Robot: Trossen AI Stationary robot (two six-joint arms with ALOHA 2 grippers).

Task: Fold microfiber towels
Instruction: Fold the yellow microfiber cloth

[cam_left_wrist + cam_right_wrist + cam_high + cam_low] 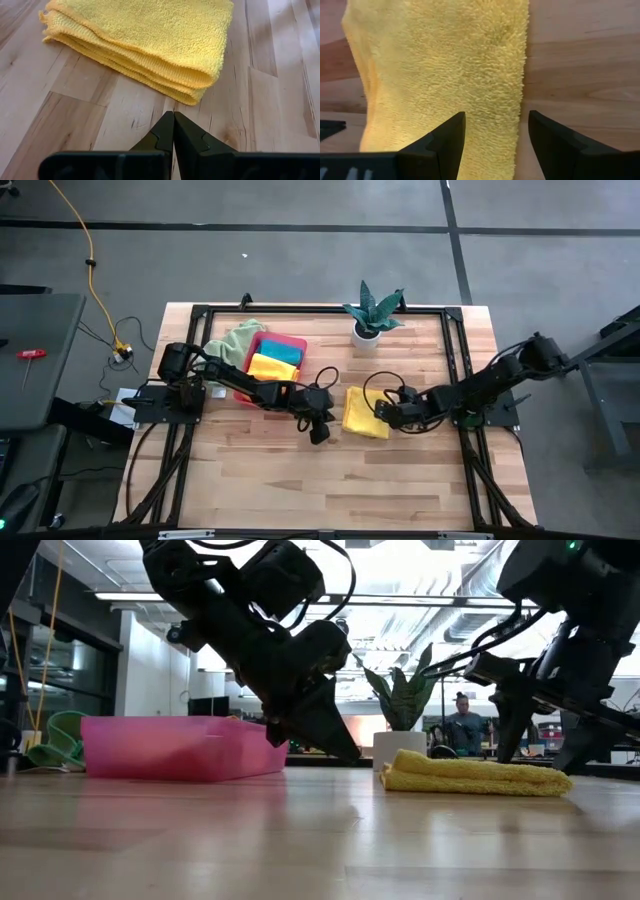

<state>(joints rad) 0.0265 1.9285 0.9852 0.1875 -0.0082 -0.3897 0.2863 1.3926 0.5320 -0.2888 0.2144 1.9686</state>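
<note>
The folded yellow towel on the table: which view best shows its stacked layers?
The left wrist view: the folded yellow towel shows its layered edge. The high view shows only its top, the low view a flat side, the right wrist view just pile.

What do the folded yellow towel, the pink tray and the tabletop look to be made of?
Folded yellow towel: soft microfiber-like cloth, with fuzzy looped pile and stitched edges.
Pink tray: probably rigid plastic, with smooth, slightly translucent walls.
Tabletop: light wood planks, with visible grain and seams and a faint sheen.
</note>
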